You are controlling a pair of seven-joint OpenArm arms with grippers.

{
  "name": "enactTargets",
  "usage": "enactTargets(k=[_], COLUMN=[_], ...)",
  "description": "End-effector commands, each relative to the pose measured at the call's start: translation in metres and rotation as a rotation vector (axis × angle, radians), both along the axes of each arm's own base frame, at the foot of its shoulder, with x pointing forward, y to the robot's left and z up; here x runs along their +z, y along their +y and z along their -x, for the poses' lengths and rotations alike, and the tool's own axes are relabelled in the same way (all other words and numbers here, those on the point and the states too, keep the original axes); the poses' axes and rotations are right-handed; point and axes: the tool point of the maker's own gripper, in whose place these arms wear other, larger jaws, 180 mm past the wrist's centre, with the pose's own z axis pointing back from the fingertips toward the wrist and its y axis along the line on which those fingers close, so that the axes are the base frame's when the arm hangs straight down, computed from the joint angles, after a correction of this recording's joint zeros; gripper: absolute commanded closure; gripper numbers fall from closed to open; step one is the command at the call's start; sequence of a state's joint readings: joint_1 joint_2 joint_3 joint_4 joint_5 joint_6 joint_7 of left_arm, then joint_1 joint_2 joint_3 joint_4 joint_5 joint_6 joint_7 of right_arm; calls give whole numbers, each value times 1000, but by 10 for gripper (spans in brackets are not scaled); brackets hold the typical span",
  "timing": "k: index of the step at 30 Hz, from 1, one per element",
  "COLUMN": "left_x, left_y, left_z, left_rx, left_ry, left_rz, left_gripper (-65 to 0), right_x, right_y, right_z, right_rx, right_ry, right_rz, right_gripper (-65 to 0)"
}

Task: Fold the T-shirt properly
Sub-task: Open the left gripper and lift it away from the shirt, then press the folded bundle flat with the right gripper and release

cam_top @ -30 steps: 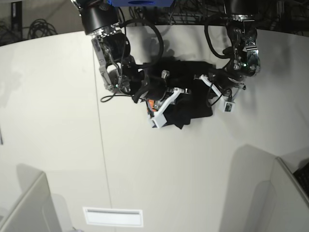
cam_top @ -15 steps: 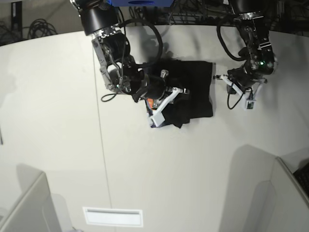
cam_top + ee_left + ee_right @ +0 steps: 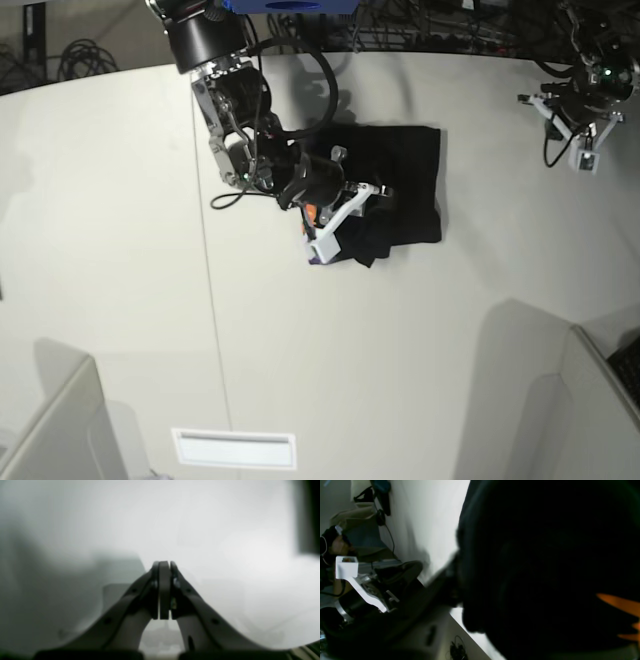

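The black T-shirt [image 3: 410,165] lies folded into a rough rectangle at the back middle of the white table [image 3: 120,250], with a bunched lower-left corner where a bit of orange print [image 3: 312,212] shows. My right gripper [image 3: 365,185] is raised over the shirt's left part. In the right wrist view black cloth [image 3: 532,555] with an orange patch [image 3: 620,605] fills the right part of the frame and hides the jaws. My left gripper [image 3: 540,103] hovers far off at the back right, shut and empty, its fingers [image 3: 164,565] pressed together over bare table.
A table seam [image 3: 205,260] runs front to back left of the shirt. A white label [image 3: 235,448] sits near the front edge. Grey dividers stand at the front left [image 3: 60,430] and front right [image 3: 590,400]. Cables hang behind the table's back edge.
My left arm has pulled away from the shirt's right edge to the back right corner. The right arm has stayed over the shirt's left side. The shirt's right part now lies flat.
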State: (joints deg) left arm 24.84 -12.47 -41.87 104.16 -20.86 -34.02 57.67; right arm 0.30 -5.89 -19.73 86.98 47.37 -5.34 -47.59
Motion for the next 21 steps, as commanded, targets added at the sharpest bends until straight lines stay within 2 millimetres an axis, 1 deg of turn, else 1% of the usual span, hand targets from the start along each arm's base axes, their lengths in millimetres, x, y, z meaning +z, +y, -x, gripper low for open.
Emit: enactTargets(k=[1, 2, 3, 4, 5, 7, 9, 11, 14, 21], left_x=[12, 15, 19, 22, 24, 27, 28, 28, 28, 29], left_y=[12, 21, 29, 36, 39, 45, 47, 46, 46, 46], left_z=[-1, 5, 6, 10, 11, 13, 13, 13, 12, 10], left_rx=[-9, -3, -5, 5, 10, 20, 22, 20, 21, 23], left_ry=[-24, -20, -21, -16, -17, -20, -19, -20, -24, -27], left_rz=[-41, -57, -73, -88, -95, -108, -112, -110, -109, -109], left_gripper=[0, 0, 0, 0, 0, 0, 0, 0, 0, 0], right_x=[16, 18, 19, 20, 21, 25, 29, 39, 45, 63], right_y=[7, 7, 7, 8, 10, 18, 25, 33, 43, 77], right_z=[-9, -10, -10, -10, -8, -2, 2, 0, 2, 17], right_rx=[-4, -4, -4, -3, 5, 23, 30, 53, 88, 227], right_ry=[-42, -45, -48, -50, -50, -52, -42, -65, -77, -146], right_rz=[-37, -40, -41, -43, -43, -39, -31, -25, -13, 6], right_gripper=[-212, -252, -282, -308, -317, -323, -326, -326, -326, -323])
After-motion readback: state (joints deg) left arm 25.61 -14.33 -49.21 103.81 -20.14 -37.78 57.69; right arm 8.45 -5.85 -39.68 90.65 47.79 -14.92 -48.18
